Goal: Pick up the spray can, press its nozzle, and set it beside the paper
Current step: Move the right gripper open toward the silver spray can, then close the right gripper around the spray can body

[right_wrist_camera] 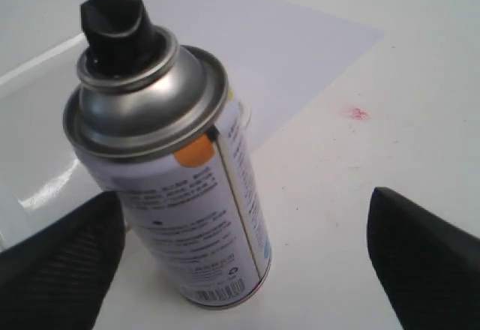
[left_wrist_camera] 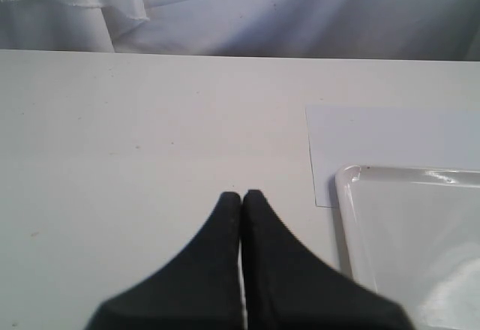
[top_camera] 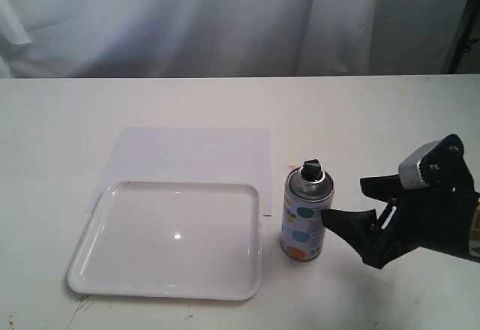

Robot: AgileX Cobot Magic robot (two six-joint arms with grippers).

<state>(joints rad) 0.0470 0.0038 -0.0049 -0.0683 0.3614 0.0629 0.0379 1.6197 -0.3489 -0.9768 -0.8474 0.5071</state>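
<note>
The spray can (top_camera: 306, 211) stands upright on the white table, right of the tray, its black nozzle (top_camera: 310, 168) on the silver dome. In the right wrist view the spray can (right_wrist_camera: 180, 187) fills the middle, nozzle (right_wrist_camera: 114, 24) at its top. My right gripper (top_camera: 358, 202) is open just right of the can, one finger (top_camera: 346, 222) close to its label; the can is still ahead of the fingertips, not touching. The paper (top_camera: 191, 154) lies flat, partly under the tray. My left gripper (left_wrist_camera: 241, 196) is shut and empty over bare table, left of the paper (left_wrist_camera: 390, 139).
A glossy white tray (top_camera: 105, 217) with a raised rim rests on the paper's near part; the tray (left_wrist_camera: 352, 217) also shows in the left wrist view. A small red mark (right_wrist_camera: 355, 112) is on the table. White cloth (top_camera: 225, 15) hangs behind the table.
</note>
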